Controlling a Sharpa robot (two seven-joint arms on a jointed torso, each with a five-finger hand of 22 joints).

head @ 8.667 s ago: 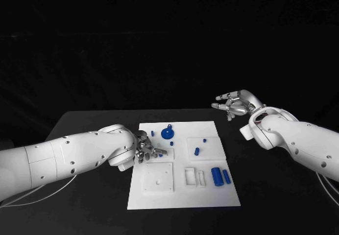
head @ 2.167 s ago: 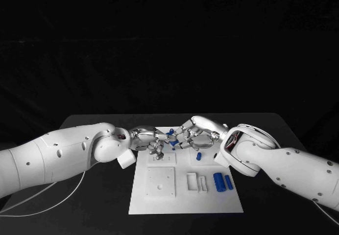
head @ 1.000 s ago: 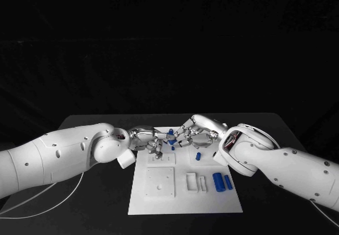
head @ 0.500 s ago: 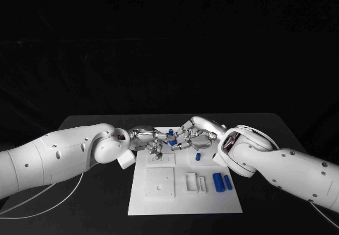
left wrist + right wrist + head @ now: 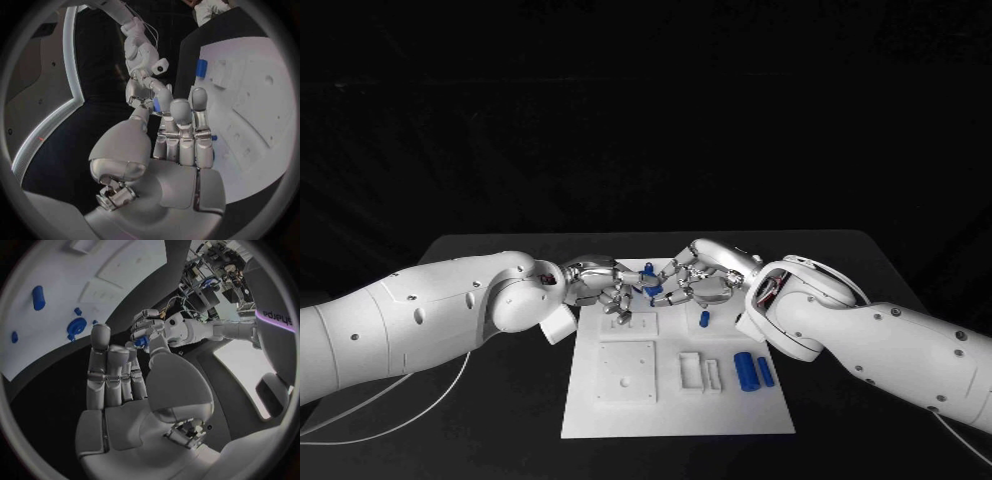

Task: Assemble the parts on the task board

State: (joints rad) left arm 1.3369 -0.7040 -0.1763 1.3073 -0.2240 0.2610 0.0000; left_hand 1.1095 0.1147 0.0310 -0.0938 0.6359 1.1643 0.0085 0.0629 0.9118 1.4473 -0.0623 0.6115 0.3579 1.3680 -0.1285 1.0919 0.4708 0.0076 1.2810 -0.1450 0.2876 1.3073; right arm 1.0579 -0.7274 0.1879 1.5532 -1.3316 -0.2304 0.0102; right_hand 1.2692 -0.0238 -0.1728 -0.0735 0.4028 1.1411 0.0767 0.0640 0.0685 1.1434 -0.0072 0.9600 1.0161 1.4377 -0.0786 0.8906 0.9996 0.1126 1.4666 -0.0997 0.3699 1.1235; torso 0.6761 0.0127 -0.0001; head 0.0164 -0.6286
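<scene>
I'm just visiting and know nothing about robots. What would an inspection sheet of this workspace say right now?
Surface: black table, bare around the board.
Job's things: white task board; two blue cylinders lying side by side on it; a small blue part held above the board between both hands.
Clutter: nothing seen.
Robot hands: left robot hand and right robot hand meet fingertip to fingertip on the small blue part.
Cables: pale cable trailing under the left arm.
Surroundings: dark backdrop behind the table.

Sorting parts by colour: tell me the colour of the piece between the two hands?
Blue piece; head view shows it best.
</scene>
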